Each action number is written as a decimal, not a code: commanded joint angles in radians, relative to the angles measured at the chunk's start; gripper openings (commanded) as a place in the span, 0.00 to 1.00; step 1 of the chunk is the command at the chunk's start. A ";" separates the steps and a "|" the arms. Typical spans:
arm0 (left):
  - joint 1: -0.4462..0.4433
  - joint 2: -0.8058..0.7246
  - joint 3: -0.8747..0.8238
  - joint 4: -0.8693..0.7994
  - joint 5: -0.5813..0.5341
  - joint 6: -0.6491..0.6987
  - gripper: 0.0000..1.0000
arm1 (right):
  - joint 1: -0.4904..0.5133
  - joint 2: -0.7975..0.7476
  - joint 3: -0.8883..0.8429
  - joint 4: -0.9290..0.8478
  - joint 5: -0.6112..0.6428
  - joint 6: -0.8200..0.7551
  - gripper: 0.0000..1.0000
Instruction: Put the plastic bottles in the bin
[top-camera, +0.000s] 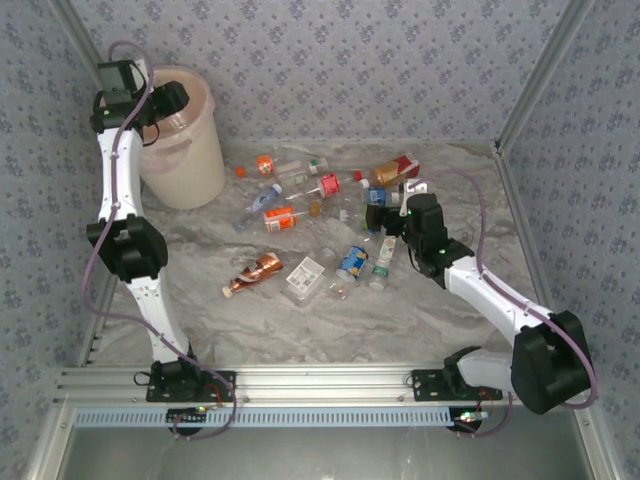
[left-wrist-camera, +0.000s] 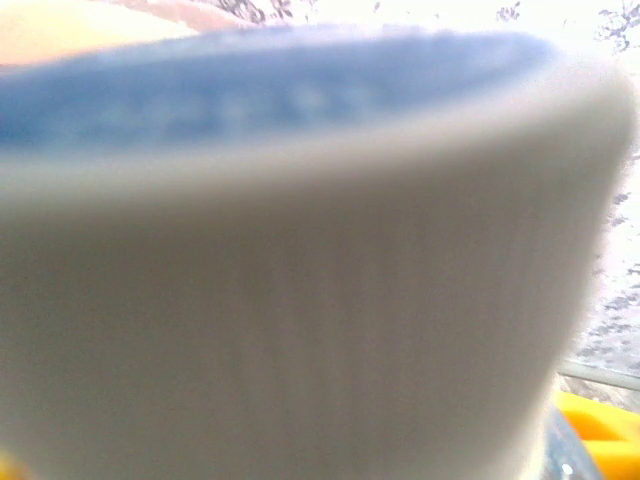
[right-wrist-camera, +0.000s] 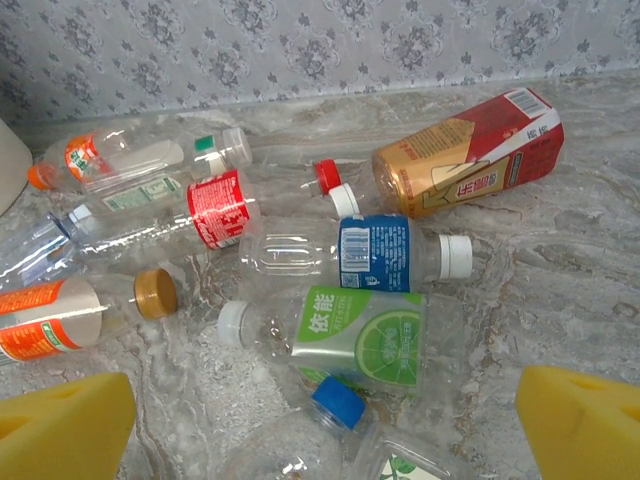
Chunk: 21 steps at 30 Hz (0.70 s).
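Bin (top-camera: 185, 165): one, at 10 o'clock on the surface (top-camera: 300, 330). Bottles (top-camera: 281, 219): about a dozen, strewn at centre; blue-labelled bottle (right-wrist-camera: 375, 252) laid along 9–3, cap at 3. Left claw (top-camera: 168, 100): pinched on a white-capped bottle (left-wrist-camera: 300, 300) over the bin. Right claw (right-wrist-camera: 325, 420): spread.

We saw the clear plastic bottles (top-camera: 280, 220) lying on their sides across the worktop (top-camera: 420, 320); one white-capped bottle (left-wrist-camera: 300, 300) sat in the left claw (top-camera: 172, 100) over the upright cream bin (top-camera: 190, 170).
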 joint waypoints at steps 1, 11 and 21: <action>-0.014 -0.070 -0.025 -0.032 0.075 -0.036 0.61 | 0.004 0.020 -0.004 0.008 0.024 -0.006 1.00; -0.051 -0.027 -0.025 -0.039 0.099 -0.023 0.79 | 0.006 0.029 -0.001 -0.005 0.027 -0.006 1.00; -0.050 -0.038 0.002 -0.035 0.173 -0.034 0.85 | 0.005 0.032 -0.001 -0.034 0.007 0.005 1.00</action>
